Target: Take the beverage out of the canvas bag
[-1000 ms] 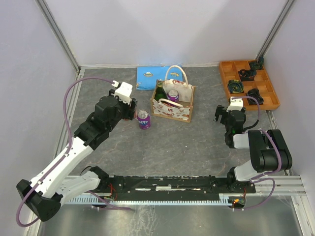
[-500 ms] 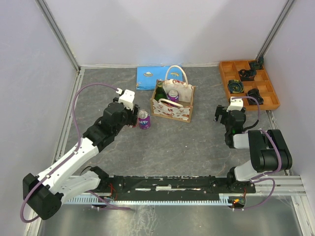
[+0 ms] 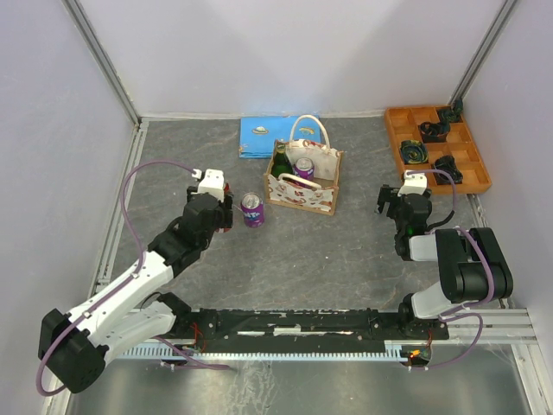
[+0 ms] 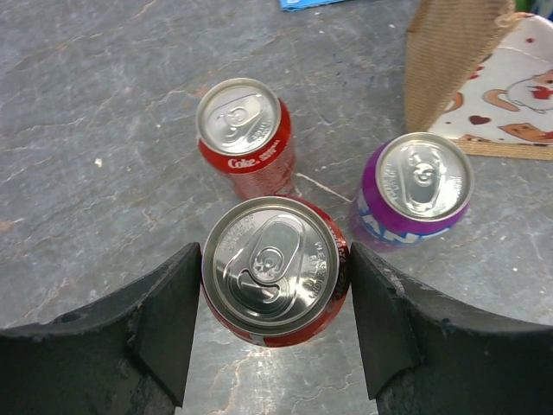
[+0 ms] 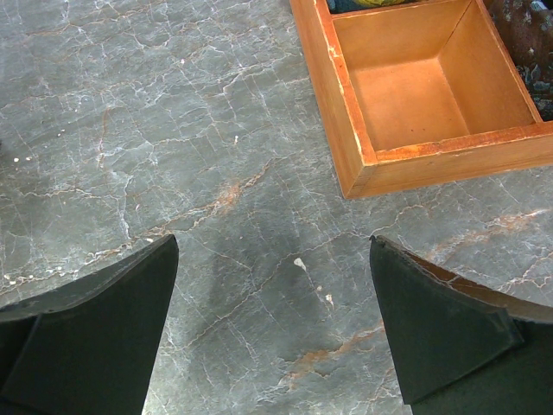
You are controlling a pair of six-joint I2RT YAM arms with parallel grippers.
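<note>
Left gripper [image 4: 275, 290] closed on red can [image 4: 275, 259], contact seemingly firm. Coke can [image 4: 244, 130] and purple can [image 4: 419, 186] stood outside canvas bag [image 3: 298, 197]. Green bottle [image 3: 280, 162] and second can [image 3: 304, 167] remained inside. Right gripper [image 5: 272, 255] wide, empty.

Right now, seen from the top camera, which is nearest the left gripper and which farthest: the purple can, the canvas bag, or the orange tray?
From the left gripper:
1. Purple can, just to its right.
2. Canvas bag, farther right and back.
3. Orange tray, far right back corner.
</note>
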